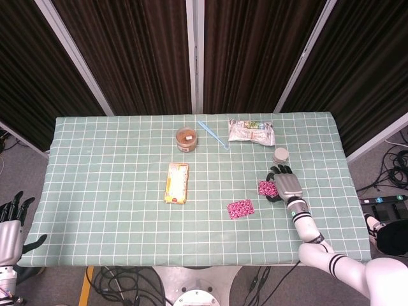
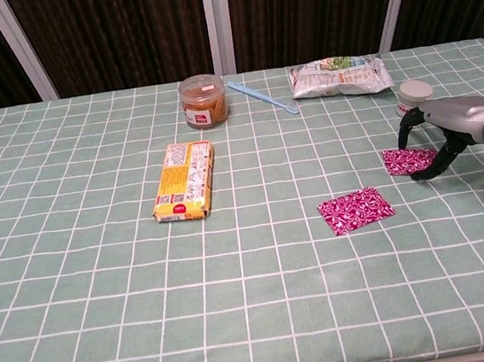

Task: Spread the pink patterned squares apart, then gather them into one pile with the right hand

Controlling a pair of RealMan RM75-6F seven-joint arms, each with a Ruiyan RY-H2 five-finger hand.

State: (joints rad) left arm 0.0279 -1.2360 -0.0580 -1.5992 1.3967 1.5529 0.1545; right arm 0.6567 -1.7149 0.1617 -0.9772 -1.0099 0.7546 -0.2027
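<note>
Two pink patterned squares lie apart on the green checked cloth. One pink square (image 1: pixel 240 208) (image 2: pixel 356 210) sits right of centre, with nothing touching it. The other pink square (image 1: pixel 266 187) (image 2: pixel 407 160) lies further right, under the arched fingers of my right hand (image 1: pixel 288 186) (image 2: pixel 450 121). The fingertips (image 2: pixel 405 136) come down at its far edge and the thumb at its near right corner, and I cannot tell whether they pinch it. My left hand (image 1: pixel 9 220) hangs off the table's left front corner with its fingers apart and nothing in it.
A small white-lidded jar (image 1: pixel 280 155) (image 2: pixel 413 93) stands just behind my right hand. A snack bag (image 1: pixel 251 132) (image 2: pixel 338 77), a blue stick (image 1: pixel 213 134) and a brown jar (image 1: pixel 187 138) (image 2: pixel 203 100) line the back. A yellow box (image 1: pixel 176 182) (image 2: pixel 186 180) lies at centre.
</note>
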